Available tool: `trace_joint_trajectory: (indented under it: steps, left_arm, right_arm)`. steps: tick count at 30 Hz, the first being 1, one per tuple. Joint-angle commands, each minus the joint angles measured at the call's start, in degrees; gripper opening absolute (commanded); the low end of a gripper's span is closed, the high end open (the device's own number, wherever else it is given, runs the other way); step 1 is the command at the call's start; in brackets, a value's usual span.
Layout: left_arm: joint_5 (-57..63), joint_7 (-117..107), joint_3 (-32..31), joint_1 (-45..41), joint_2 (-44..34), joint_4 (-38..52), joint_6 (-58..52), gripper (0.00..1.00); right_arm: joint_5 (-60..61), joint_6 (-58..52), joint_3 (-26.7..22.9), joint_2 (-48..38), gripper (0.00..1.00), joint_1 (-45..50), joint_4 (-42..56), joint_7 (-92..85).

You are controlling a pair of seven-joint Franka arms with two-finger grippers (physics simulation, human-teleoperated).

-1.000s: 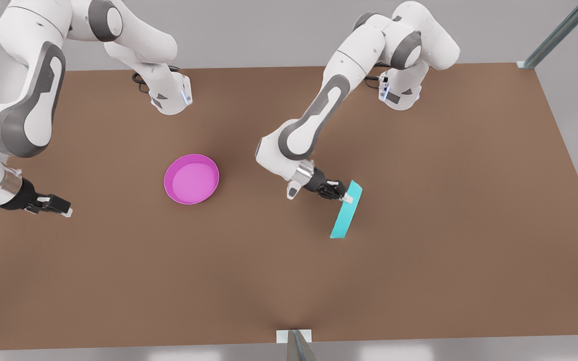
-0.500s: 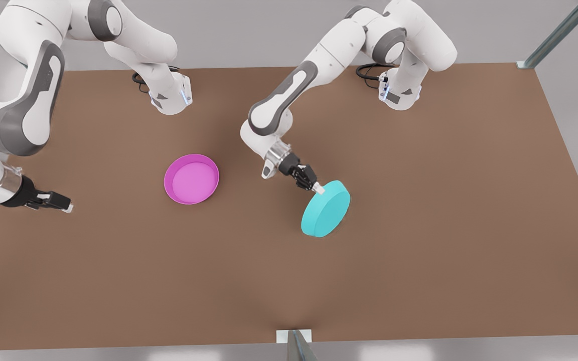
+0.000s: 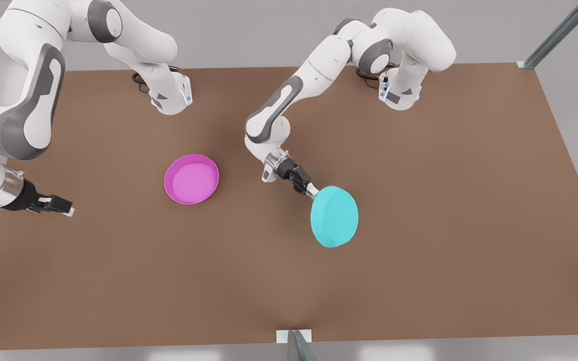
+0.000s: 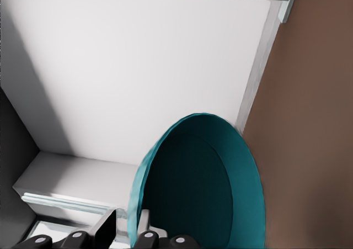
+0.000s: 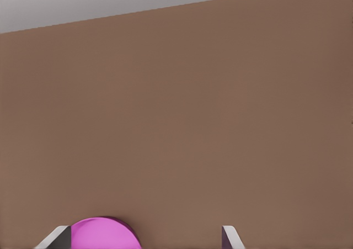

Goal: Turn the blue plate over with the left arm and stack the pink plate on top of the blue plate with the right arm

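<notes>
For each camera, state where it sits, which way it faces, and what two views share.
Front view: high above the brown table, looking down; both arms, pink plate, blue plate.
Left wrist view: on the left end effector, clamped on the blue plate's rim, facing its hollow.
Right wrist view: on the right end effector, fingers spread, facing across the table.
Shared: front and left wrist views show the blue plate.

— How does the left arm [image 3: 319,75] stand?
— It reaches down from its base on the front view's right, its left gripper [image 3: 311,191] clamped on the rim of the blue plate [image 3: 334,216].
— And the right arm [image 3: 23,110]?
— It waits at the front view's left, right gripper [image 3: 65,208] low, fingers [image 5: 230,238] spread apart.
</notes>
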Motion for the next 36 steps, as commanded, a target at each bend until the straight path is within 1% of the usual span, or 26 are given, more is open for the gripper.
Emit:
trace_joint_trajectory:
  steps: [1, 4, 5, 6, 8, 9, 10, 11, 12, 13, 14, 17, 18, 19, 20, 21, 22, 23, 24, 25, 27, 31, 33, 34, 35, 36]
  left_arm:
    - [-0.70, -0.30, 0.00, -0.01, 0.38, 0.38, -0.11, 1.00]
    - [-1.31, -0.56, -1.05, -0.01, 0.82, 0.82, -0.72, 1.00]
    - [-3.42, -0.56, -1.14, -0.01, 0.82, 2.14, -0.63, 1.00]
    - [-8.42, -0.30, -1.67, -0.01, 0.47, 5.74, -0.55, 1.00]
    - [-23.28, -0.04, -2.02, 0.43, -0.15, 16.37, -0.28, 1.00]
    - [-30.21, 0.31, -1.76, 1.13, -1.38, 19.54, -0.11, 1.00]
    - [-38.39, 0.67, -1.67, 3.50, -3.57, 22.09, 0.16, 1.00]
    - [-47.17, 0.75, -1.67, 6.92, -7.17, 22.18, 2.44, 1.00]
    - [-57.81, 3.29, -1.49, 12.20, -11.22, 22.01, 3.94, 1.00]
    - [-62.38, 7.59, -1.32, 15.09, -13.23, 21.74, 3.94, 1.00]
    - [-69.32, 12.77, -1.32, 21.23, -15.87, 21.48, 3.94, 1.00]
    - [-79.53, 28.85, -1.23, 36.88, -20.45, 21.30, 1.57, 1.00]
    - [-79.63, 35.45, -1.23, 41.55, -21.33, 21.30, -0.19, 1.00]
    - [-79.54, 38.36, -1.14, 43.83, -22.12, 21.30, -1.07, 1.00]
    - [-79.45, 42.05, -0.01, 45.69, -23.35, 21.30, -3.09, 1.00]
    - [-79.45, 42.50, 1.32, 45.78, -24.66, 21.30, -3.62, 1.00]
    - [-79.62, 42.41, 0.71, 48.49, -28.61, 17.90, -3.71, 1.00]
    - [-79.10, 42.15, -1.57, 49.72, -31.86, 15.51, -3.53, 1.00]
    - [-77.70, 41.71, -6.48, 54.03, -34.86, 14.63, -3.88, 1.00]
    - [-72.35, 41.36, -12.72, 58.60, -37.93, 11.47, -3.54, 1.00]
    - [-70.40, 42.15, -15.29, 59.84, -39.87, 11.11, -3.45, 1.00]
    - [-69.96, 41.36, -15.20, 59.31, -39.35, 11.11, -4.06, 1.00]
    - [-69.96, 41.36, -15.20, 59.31, -39.17, 11.11, -4.76, 1.00]
    - [-69.96, 41.36, -15.20, 59.31, -39.17, 11.11, -4.85, 1.00]
    - [-69.96, 41.45, -15.20, 59.31, -39.17, 11.19, -5.12, 1.00]
    - [-69.96, 41.36, -15.20, 59.31, -39.17, 11.11, -5.12, 1.00]
  right_arm:
    - [-0.09, 0.00, 0.00, -0.01, 1.00, 0.10, 0.00, 0.00]
    - [-0.18, 0.00, 0.00, -0.10, 1.00, 0.45, 0.00, 0.00]
    - [-0.18, 0.00, 0.00, -0.27, 1.00, 0.36, 0.00, 0.00]
    - [-0.26, -0.09, 0.00, -0.36, 1.00, 0.36, -0.17, -0.09]
    - [-0.35, -0.09, 0.00, -0.53, 1.00, 0.62, -0.09, -0.09]
    - [-0.35, -0.35, 0.00, -0.62, 1.00, 0.63, 0.00, 0.00]
    - [-0.35, -0.26, 0.00, -0.62, 1.00, 0.36, 0.00, 0.00]
    - [-0.35, -0.26, 0.00, -0.71, 1.00, 0.19, 0.09, -0.09]
    - [-0.53, -0.26, 0.00, -0.71, 1.00, 0.01, 0.09, -0.09]
    - [-0.61, -0.44, 0.00, -0.80, 1.00, 0.10, 0.09, -0.09]
    - [-0.79, -0.70, 0.00, -0.97, 1.00, 0.01, -0.09, -0.18]
    - [0.00, -1.84, -0.17, -4.92, 1.00, -1.40, -3.51, -0.35]
    - [0.96, -1.41, 0.00, -5.98, 1.00, -3.41, -6.05, -2.62]
    - [4.91, -0.09, -0.18, -6.60, 1.00, -5.60, -7.99, -5.52]
    - [5.54, -0.53, -0.17, -6.60, 1.00, -7.28, -8.08, -10.79]
    - [5.45, -0.44, -0.35, -6.60, 1.00, -7.20, -8.17, -11.69]
    - [5.45, -0.18, -0.35, -6.77, 1.00, -7.02, -8.70, -11.60]
    - [5.45, -0.09, -0.35, -6.95, 1.00, -7.28, -9.05, -11.51]
    - [5.27, 1.31, -0.35, -6.86, 1.00, -7.28, -9.14, -11.51]
    - [5.27, 1.93, -0.35, -6.95, 1.00, -6.67, -9.49, -11.25]
    - [5.01, 2.55, 0.00, -7.48, 1.00, -5.79, -8.70, -10.72]
    - [4.75, 4.13, -0.09, -7.65, 1.00, -5.00, -7.91, -9.05]
    - [4.40, 3.95, 0.09, -7.39, 1.00, -5.27, -7.82, -15.11]
    - [-3.24, 4.22, 0.18, -7.04, 1.00, -0.70, -7.82, -14.42]
    - [-5.54, 4.13, 0.18, -7.04, 1.00, 0.01, -7.65, -10.46]
    - [-6.86, 3.25, 1.05, -5.28, 1.00, 2.82, -4.66, -9.32]
